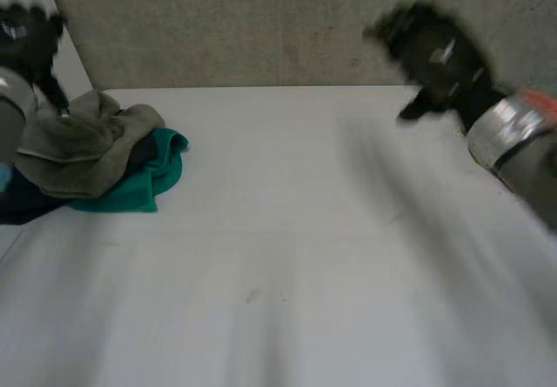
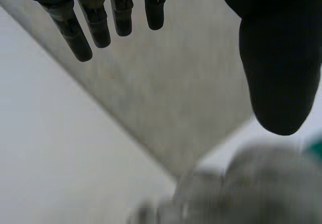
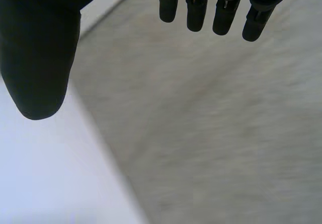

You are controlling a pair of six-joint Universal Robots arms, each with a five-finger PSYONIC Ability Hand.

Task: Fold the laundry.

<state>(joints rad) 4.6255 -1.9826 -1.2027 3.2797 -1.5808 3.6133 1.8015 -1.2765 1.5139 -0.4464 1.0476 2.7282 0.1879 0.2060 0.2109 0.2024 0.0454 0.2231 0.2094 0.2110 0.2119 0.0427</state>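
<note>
**Both hands open, off the laundry**

In the head view the white table (image 1: pixel 287 265) fills the lower frame. At middle left on it lies the laundry (image 1: pixel 104 170), with a grey-green towel (image 1: pixel 83 143) heaped over a teal cloth (image 1: pixel 144 183) and a dark cloth (image 1: pixel 17 204). The left hand (image 1: pixel 30 35), upper left, hangs near the towel with its fingers (image 2: pixel 80 38) straight and spread, gripping nothing. The right hand (image 1: pixel 435 56), upper right, is well apart from the heap, its fingers (image 3: pixel 196 10) straight too. A grey wall (image 1: pixel 244 22) stands behind.

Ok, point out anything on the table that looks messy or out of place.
The laundry is unfolded: an olive-grey towel lies crumpled over a teal cloth at the table's left edge. Nothing else stands out.
</note>
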